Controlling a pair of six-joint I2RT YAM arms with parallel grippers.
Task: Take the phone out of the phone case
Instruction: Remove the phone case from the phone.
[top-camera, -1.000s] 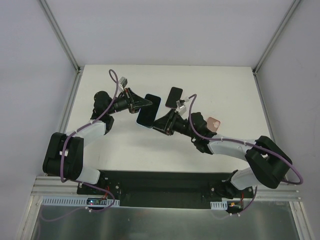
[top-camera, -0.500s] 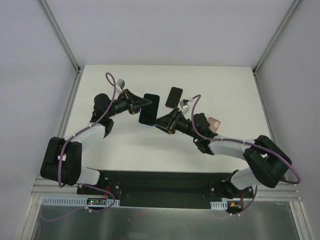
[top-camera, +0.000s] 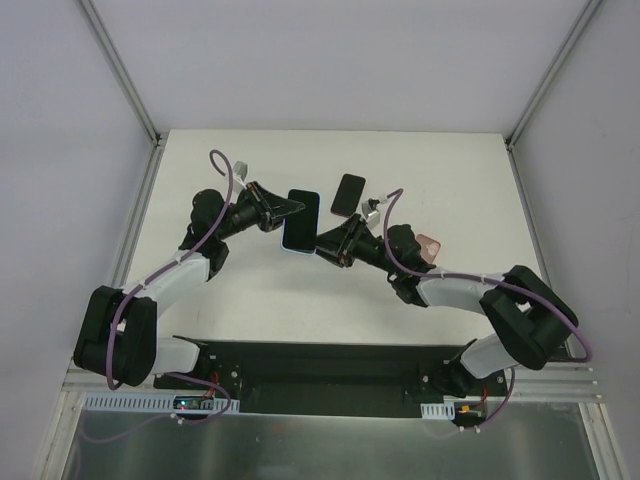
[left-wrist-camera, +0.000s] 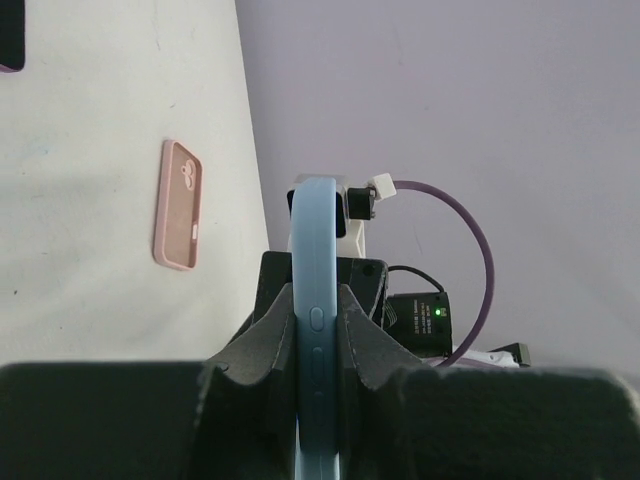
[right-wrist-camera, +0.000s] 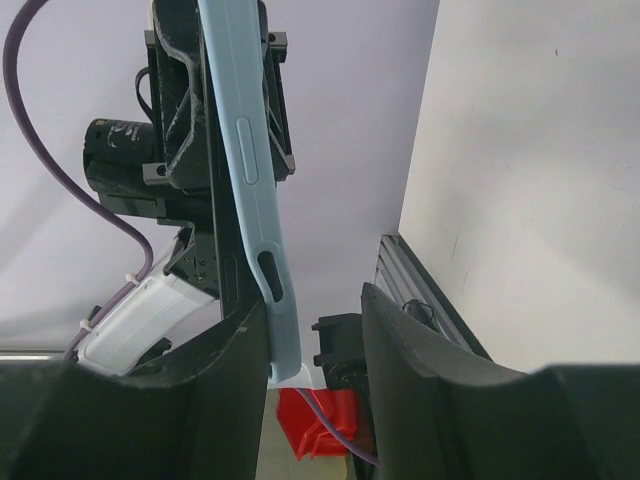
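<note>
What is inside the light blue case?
A dark phone fills the case, which the left gripper clamps. The phone's back is hidden by the case.

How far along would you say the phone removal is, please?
Done: the left jaws have the light blue phone case clamped and lifted off the table. In hand: the open right jaws sit at one end of it. Left: the phone is inside, so prying it out remains.

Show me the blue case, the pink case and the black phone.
blue case (left-wrist-camera: 315, 290): left wrist, side edge near buttons
pink case (left-wrist-camera: 178, 205): left wrist, its middle
black phone (top-camera: 348, 194): top external, its middle
</note>
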